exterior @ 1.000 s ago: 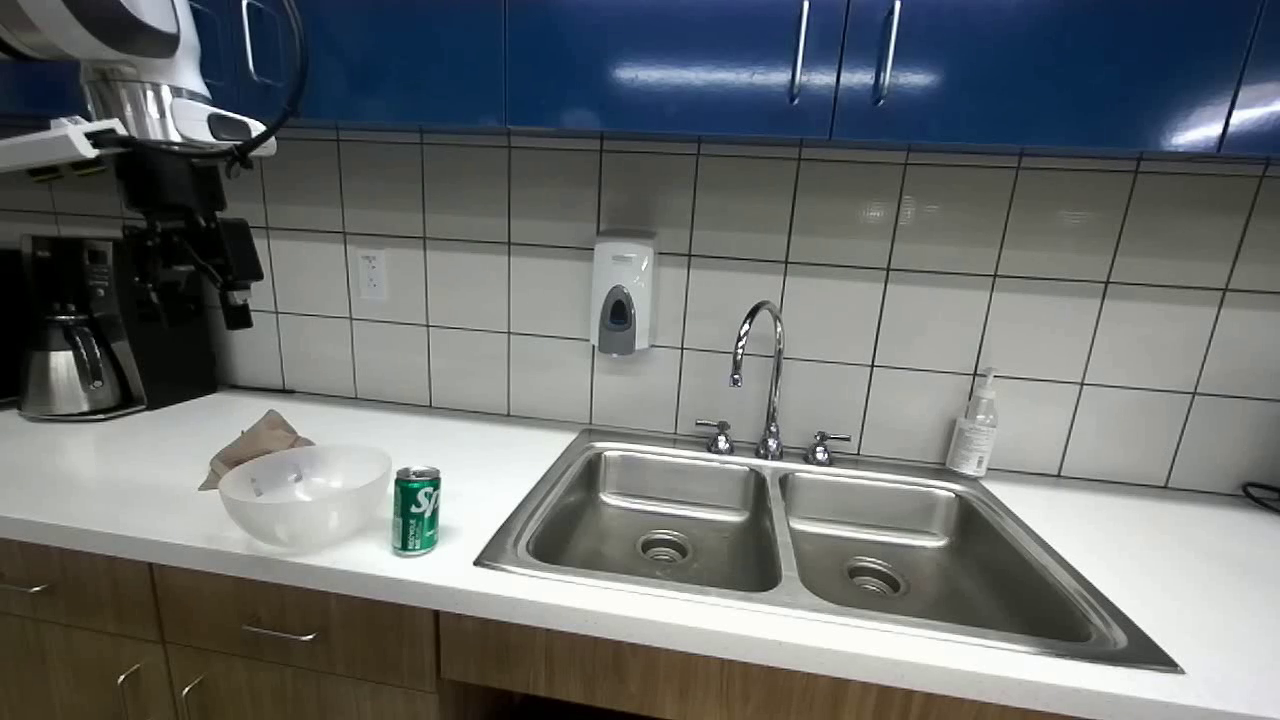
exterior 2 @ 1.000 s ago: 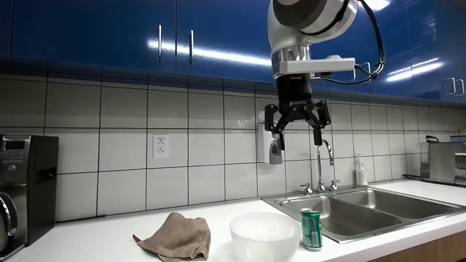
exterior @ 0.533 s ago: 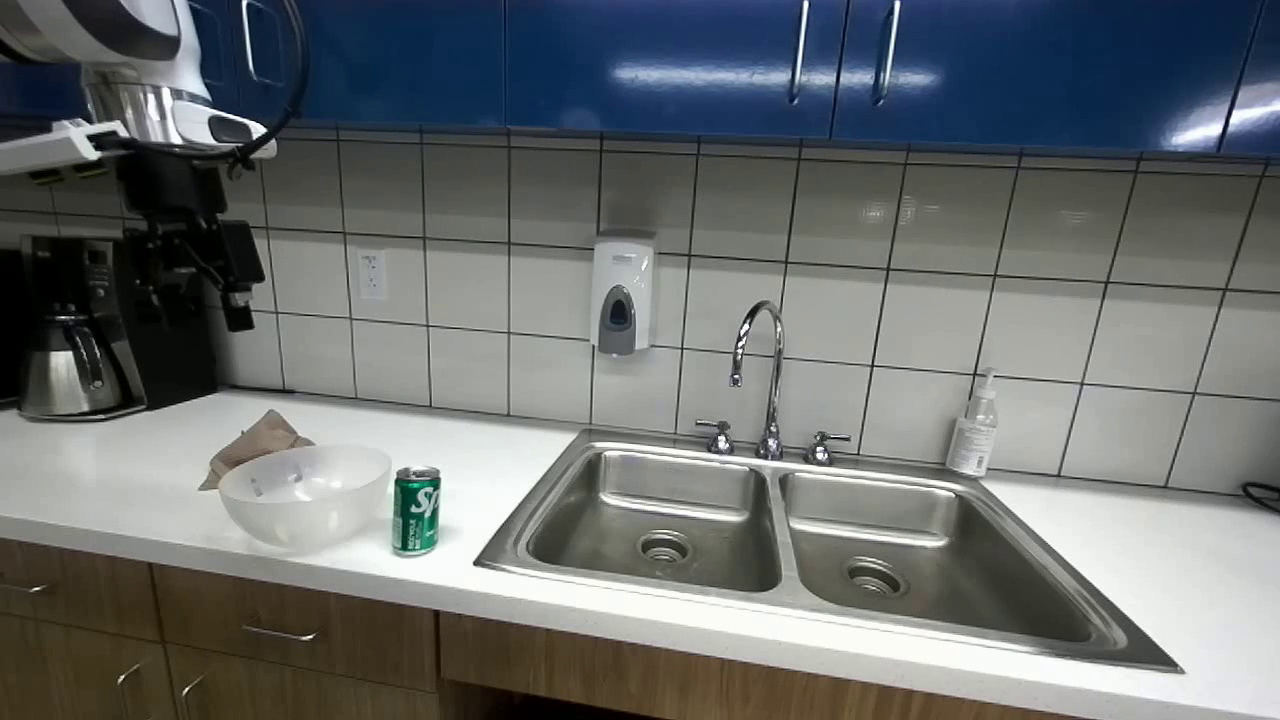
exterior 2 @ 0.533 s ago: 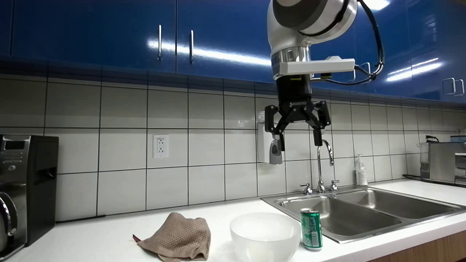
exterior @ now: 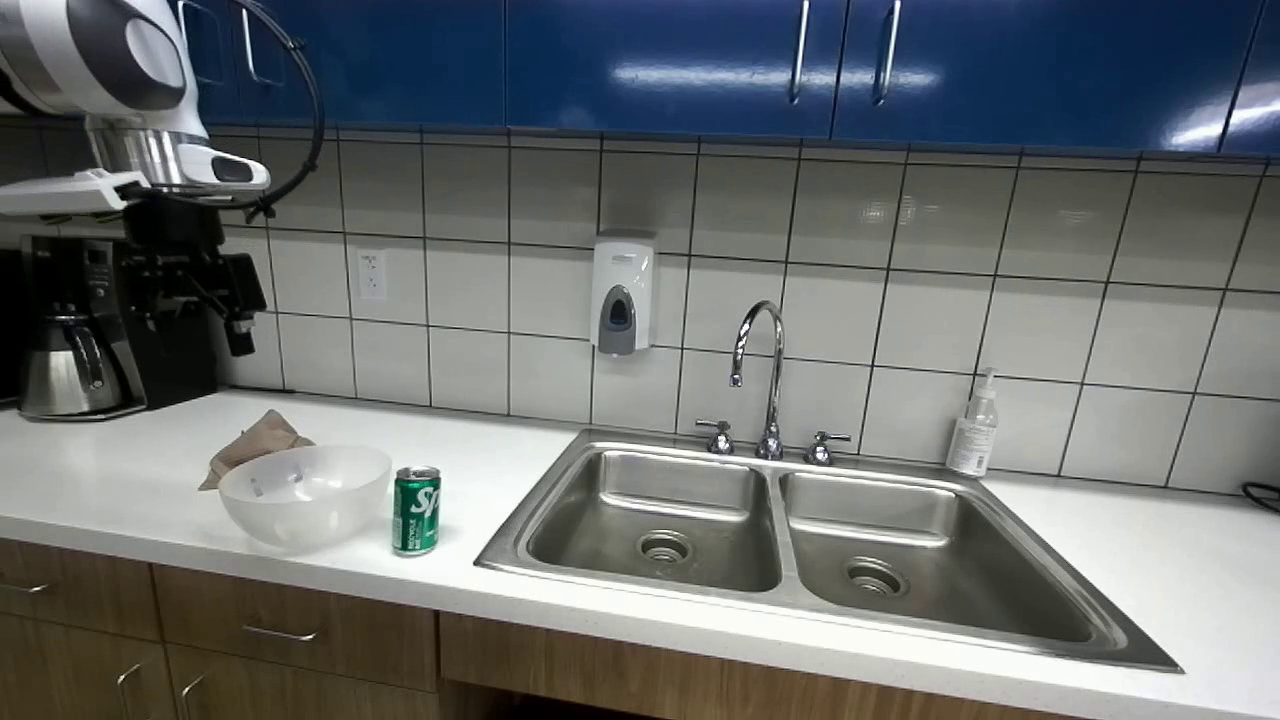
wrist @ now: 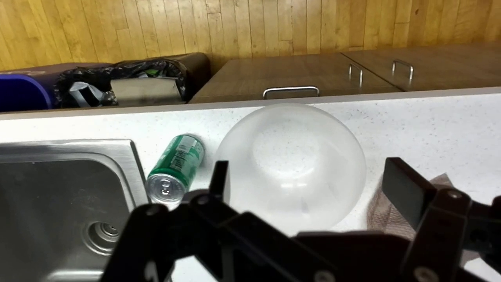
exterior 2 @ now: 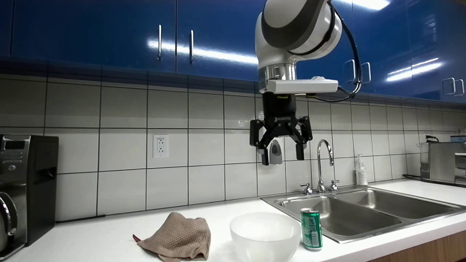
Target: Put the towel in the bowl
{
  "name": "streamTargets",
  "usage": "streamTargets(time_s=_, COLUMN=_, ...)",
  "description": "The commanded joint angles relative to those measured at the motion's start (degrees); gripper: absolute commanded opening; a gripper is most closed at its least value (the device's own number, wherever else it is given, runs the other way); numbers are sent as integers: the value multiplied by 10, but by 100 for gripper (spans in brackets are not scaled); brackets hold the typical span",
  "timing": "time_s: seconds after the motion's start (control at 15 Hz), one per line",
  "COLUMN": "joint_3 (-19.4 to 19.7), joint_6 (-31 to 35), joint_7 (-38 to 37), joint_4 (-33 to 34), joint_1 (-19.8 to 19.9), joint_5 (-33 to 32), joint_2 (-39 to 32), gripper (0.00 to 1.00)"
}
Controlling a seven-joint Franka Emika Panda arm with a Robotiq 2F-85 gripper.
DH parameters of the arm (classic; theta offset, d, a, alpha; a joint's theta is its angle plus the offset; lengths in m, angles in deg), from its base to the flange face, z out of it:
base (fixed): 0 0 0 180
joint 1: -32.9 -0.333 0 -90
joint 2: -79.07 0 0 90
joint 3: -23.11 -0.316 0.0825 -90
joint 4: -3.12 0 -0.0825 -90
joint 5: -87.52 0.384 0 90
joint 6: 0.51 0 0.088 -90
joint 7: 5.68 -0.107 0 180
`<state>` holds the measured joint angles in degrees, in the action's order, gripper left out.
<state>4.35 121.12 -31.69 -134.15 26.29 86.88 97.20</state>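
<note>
Speckled white on the tabletop [wrist: 422, 129]. Near its front edge, translucent white for the bowl [exterior 2: 265, 251], and green with white lettering and a silver top for the can [exterior: 416, 512]. Brown, waffle-patterned, for the towel [exterior 2: 178, 236]. Black for the hand [exterior 2: 283, 157], lettered in pale grey. Blue for the upper cabinets [exterior: 660, 60]; pale, gridded with dark lines, for the tiled wall [exterior: 550, 290].

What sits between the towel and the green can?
The frosted bowl stands between the brown towel and the green can; both exterior views and the wrist view show it. In the wrist view, white counter shows on either side of the bowl.
</note>
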Motion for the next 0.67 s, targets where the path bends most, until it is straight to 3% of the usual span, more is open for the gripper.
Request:
streamTargets(time_s=0.0, joint_3=5, joint_6=29, joint_7=23, joint_4=35, joint_1=-15, joint_5=-13, joint_2=-57, gripper=100)
streamTargets(time_s=0.6, joint_3=16, joint_6=51, joint_7=43, joint_4=163, joint_1=-38, joint_5=-60, joint_2=-216, gripper=100)
